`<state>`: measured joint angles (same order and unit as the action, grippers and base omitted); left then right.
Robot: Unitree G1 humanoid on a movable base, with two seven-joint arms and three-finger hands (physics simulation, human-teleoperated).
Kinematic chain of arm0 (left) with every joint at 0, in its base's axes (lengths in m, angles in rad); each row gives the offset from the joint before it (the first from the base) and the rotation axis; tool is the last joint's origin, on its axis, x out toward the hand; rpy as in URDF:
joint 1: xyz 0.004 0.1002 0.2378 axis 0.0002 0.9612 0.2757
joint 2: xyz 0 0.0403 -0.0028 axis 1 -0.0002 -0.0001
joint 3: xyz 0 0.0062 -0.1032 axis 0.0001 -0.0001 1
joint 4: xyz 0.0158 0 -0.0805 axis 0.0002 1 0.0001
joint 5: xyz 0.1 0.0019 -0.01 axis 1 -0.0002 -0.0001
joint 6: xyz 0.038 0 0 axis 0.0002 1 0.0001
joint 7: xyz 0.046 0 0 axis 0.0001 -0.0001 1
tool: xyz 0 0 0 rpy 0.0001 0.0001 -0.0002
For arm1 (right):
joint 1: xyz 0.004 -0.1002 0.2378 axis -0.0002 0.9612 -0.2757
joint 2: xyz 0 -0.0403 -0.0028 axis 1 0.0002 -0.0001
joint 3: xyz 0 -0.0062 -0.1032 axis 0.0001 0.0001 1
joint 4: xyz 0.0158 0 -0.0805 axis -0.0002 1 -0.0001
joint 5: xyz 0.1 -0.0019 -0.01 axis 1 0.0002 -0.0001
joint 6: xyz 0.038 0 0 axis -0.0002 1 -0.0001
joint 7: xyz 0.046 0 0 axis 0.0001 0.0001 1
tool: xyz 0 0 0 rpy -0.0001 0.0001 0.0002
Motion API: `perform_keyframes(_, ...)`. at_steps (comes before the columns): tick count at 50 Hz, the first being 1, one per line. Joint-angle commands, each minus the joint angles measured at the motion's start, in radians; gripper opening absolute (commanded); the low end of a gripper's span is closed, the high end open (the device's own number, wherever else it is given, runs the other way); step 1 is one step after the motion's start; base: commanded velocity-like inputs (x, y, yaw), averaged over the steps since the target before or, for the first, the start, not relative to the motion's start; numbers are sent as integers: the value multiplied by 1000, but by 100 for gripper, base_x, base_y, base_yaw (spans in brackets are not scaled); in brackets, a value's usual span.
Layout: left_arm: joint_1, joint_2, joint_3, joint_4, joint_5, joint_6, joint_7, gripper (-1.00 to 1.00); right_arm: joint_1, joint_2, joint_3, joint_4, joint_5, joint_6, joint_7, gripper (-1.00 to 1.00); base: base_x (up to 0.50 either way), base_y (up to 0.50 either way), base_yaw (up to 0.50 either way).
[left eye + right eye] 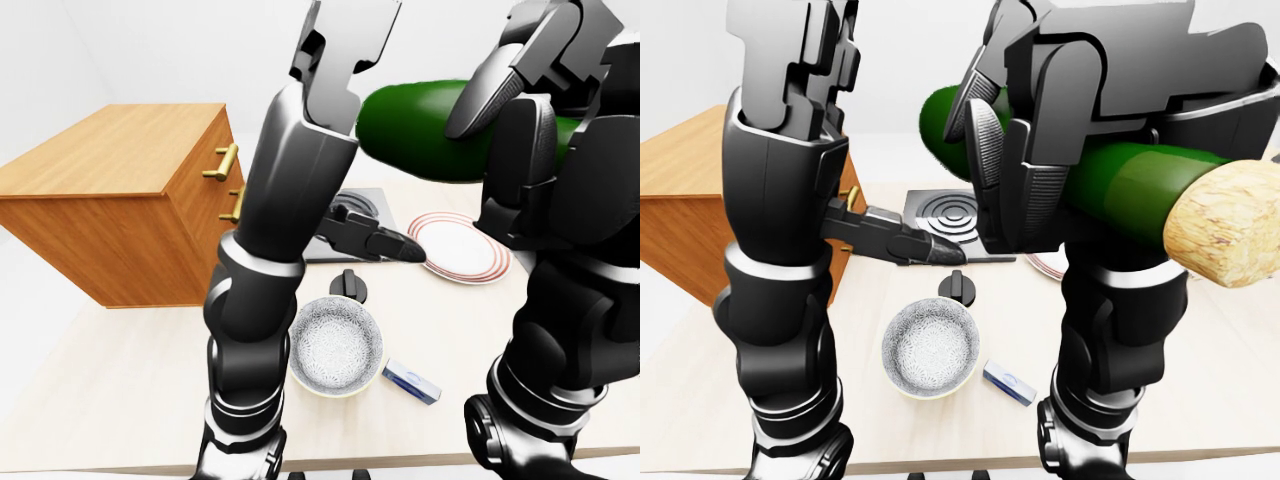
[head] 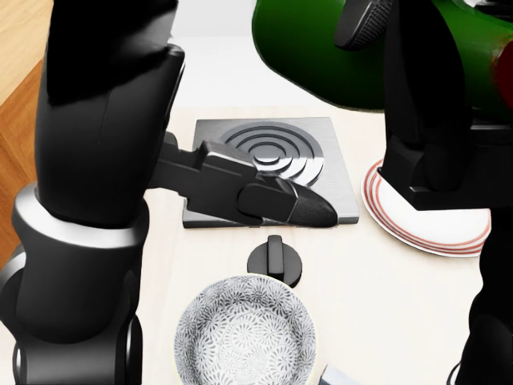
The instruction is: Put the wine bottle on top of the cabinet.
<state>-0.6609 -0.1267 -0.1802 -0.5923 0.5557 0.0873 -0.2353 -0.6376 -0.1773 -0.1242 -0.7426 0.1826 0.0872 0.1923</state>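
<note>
With the right hand (image 1: 1040, 150) clamped around the horizontal wine bottle (image 1: 1110, 185), a clean placement required lifting it leftward from that hand over the cabinet (image 1: 110, 150) top, then uprighting it.

1. From my seat I saw a plain white wall (image 1: 150, 50) filling the top of the left-eye view, evenly lit, with no hard shadows.
2. A pale wood table (image 1: 120, 400) ran across the lower half of that view.
3. A brown wooden cabinet (image 1: 110, 200) stood at the left, its top bare, brass handles (image 1: 222, 165) on the side facing right.
4. In the head view, a grey square hob plate (image 2: 337, 160) with raised rings lay flat near the centre, a black knob (image 2: 275, 261) just below it.
</note>
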Motion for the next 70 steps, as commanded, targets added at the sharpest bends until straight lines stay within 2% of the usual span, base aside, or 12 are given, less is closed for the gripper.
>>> perform_keyframes(1, -7, -49, -34, -40, 81, 0, -50, 100, 7, 0, 10, 20, 83, 0, -103, -100, 0, 0, 0)
perform_keyframes(7, -9, -62, -24, -8, 84, 0, -46, 100, 6, 4, 13, 20, 80, 0, -101, -100, 0, 0, 0)
perform_keyframes(15, 49, -77, -39, 35, 73, 0, -18, 100, 14, 5, 14, 10, 74, 0, -99, -100, 0, 0, 0)
perform_keyframes(23, 71, -68, -25, 104, 35, 0, 18, 100, -6, 5, 9, -8, 79, 0, -107, -100, 0, 0, 0)
perform_keyframes(28, 45, -63, -13, 137, 24, 0, 29, 100, -2, 7, 10, -17, 80, 0, -108, -100, 0, 0, 0)
perform_keyframes(54, 19, -32, 24, 294, -49, 0, 94, 100, 27, 19, 19, -24, 80, 0, -113, -100, 0, 0, 0)
perform_keyframes(58, -13, -19, 47, 318, -71, 0, 98, 100, 27, 19, 9, -29, 86, 0, -112, -100, 0, 0, 0)
perform_keyframes(65, -38, -8, 49, 360, -82, 0, 115, 100, 33, 23, 16, -33, 90, 0, -119, -100, 0, 0, 0)
perform_keyframes(70, -101, 0, 56, 369, -71, 0, 104, 100, 43, 19, 11, -36, 93, 0, -117, -100, 0, 0, 0)
